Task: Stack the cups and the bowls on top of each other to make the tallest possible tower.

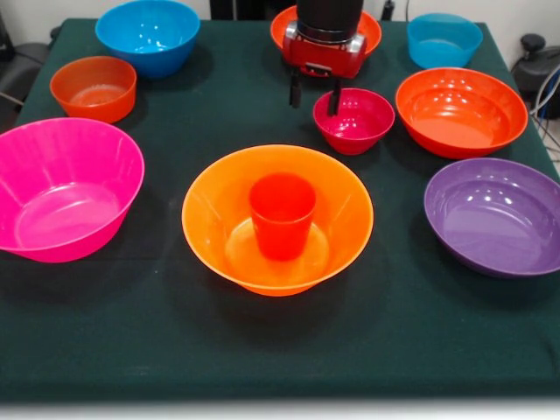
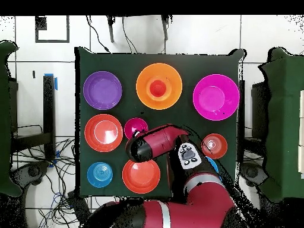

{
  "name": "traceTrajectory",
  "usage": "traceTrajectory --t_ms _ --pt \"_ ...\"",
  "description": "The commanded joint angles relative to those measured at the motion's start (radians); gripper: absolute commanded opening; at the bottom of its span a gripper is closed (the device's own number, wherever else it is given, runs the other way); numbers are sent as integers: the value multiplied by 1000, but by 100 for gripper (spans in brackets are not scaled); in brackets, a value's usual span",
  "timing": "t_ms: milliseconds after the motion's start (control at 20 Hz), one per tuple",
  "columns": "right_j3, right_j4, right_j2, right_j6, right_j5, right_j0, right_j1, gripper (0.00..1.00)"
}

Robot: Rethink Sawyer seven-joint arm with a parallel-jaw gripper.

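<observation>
A small orange-red cup (image 1: 282,214) stands upright inside the large yellow-orange bowl (image 1: 203,197) at the table's middle front; both also show in the overhead view, cup (image 2: 157,88) in bowl (image 2: 172,76). My gripper (image 1: 315,96) is open and empty. It hangs low at the left rim of the small magenta bowl (image 1: 359,122), with one finger (image 1: 333,101) over that rim and the other outside it. In the overhead view my arm (image 2: 160,142) covers the gripper, just below the magenta bowl (image 2: 136,126).
Around the table stand a large pink bowl (image 1: 66,188), a purple bowl (image 1: 494,214), an orange-red bowl (image 1: 459,109), a large blue bowl (image 1: 147,35), a small blue bowl (image 1: 444,39), a squat small orange bowl (image 1: 94,87), and another orange-red bowl (image 1: 372,31) behind the gripper.
</observation>
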Motion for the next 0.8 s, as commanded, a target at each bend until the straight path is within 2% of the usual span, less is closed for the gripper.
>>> traceTrajectory --t_ms 50,650,800 --pt "-56 35 42 37 -29 42 55 100" --pt "-95 43 -34 69 -38 100 85 100" --pt "-96 50 -35 63 -39 97 90 100"
